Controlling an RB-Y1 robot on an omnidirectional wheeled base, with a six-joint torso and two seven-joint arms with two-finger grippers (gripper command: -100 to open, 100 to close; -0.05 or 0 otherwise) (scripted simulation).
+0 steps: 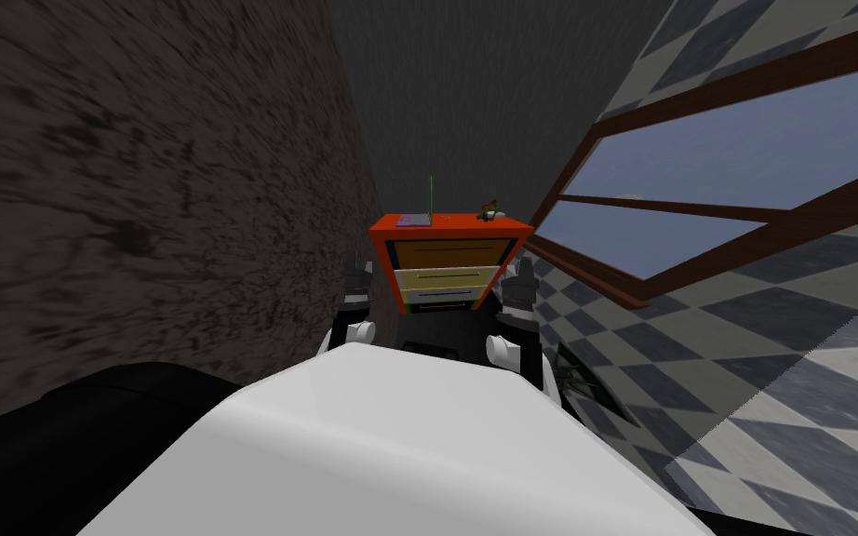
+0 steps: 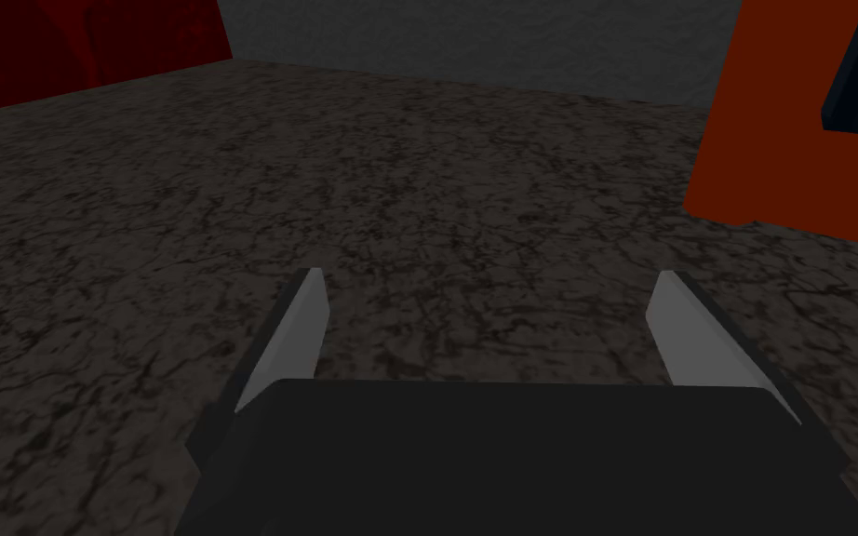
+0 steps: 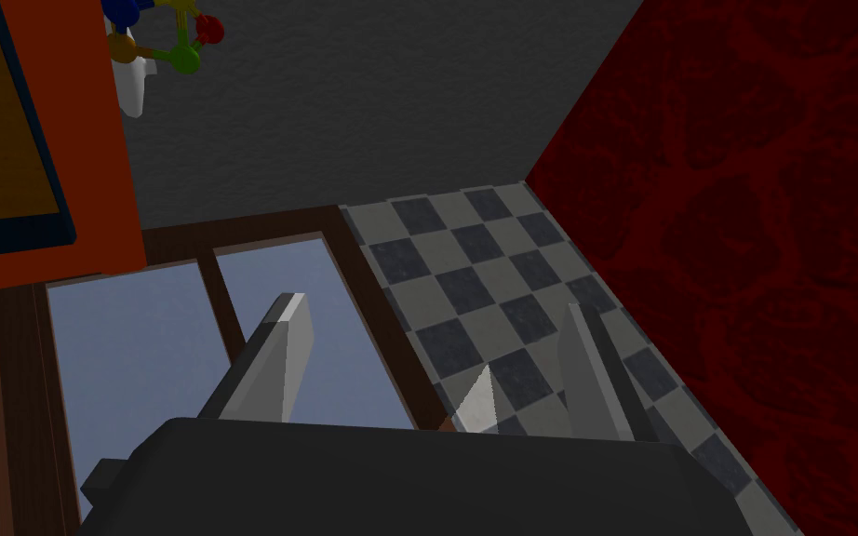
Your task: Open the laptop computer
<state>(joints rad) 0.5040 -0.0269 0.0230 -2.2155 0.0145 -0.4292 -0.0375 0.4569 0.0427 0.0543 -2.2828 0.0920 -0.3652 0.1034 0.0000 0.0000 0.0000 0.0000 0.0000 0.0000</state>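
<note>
Laptop (image 1: 413, 221) stands with its lid upright on the left part of the orange chest of drawers' (image 1: 446, 249) top, ahead of and higher than both arms, nearer the left gripper (image 2: 490, 274) than the right gripper (image 3: 433, 302), each with fingers apart.

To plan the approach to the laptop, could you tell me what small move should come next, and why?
Probably raise the left gripper toward the laptop on the orange dresser: it and the right gripper are open, beside the drawers, below the top.
</note>
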